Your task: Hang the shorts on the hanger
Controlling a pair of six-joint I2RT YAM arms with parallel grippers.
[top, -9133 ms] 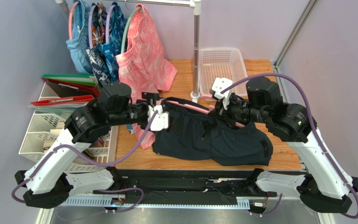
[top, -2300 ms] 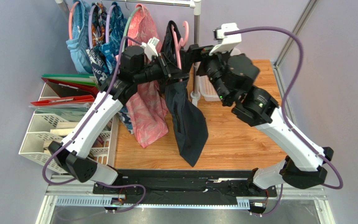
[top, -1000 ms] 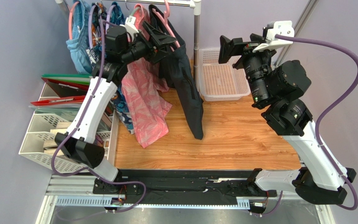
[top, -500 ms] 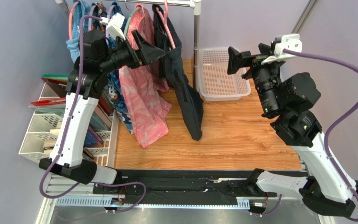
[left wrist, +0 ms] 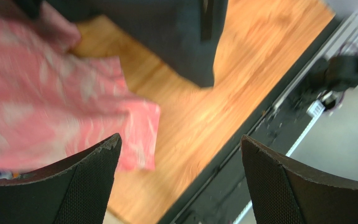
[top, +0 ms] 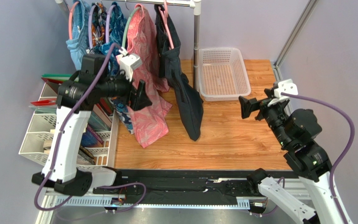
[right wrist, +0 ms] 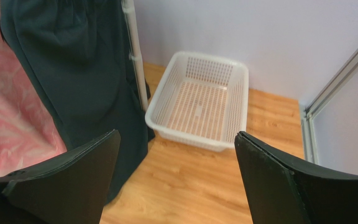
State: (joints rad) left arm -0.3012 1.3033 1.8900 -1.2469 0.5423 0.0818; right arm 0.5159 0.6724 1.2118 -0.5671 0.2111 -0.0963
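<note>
Shorts: the black shorts (top: 182, 88) hang from the pink hanger (top: 168, 33). Its hook sits over the clothes rail (top: 176, 3), just left of the white pole (top: 196, 51).
Neighbours on the rail: the pink leaf-print garment (top: 146, 93) hangs just beside the shorts, with the blue patterned garments (top: 99, 51) further left.
Left gripper: the left gripper (top: 139, 95) is spread wide and holds nothing. It hovers in front of the pink garment, apart from the shorts.
Right gripper: the right gripper (top: 245, 107) is also parted and empty. It sits over the table (top: 232, 135), well to the right of the shorts.
Only from above: we see the hanger, the rail and both arms only in the top view.
Only from the left wrist: this view is blurred. It shows the hem of the shorts above the wood beside the pink hem, and the black base rail (left wrist: 297, 107) at the table's edge. We cannot tell whether the hem touches the table.
Only from the right wrist: we see the gathered cloth below the waistband of the shorts against the pole, and the pole standing just left of the basket.
Basket: in the white mesh basket (right wrist: 167, 105) we see only its perforated floor.
Desk trays: the white wire trays (top: 41, 135) beside the table hold books and papers, with red and green folders (top: 69, 88) stacked on top.
</note>
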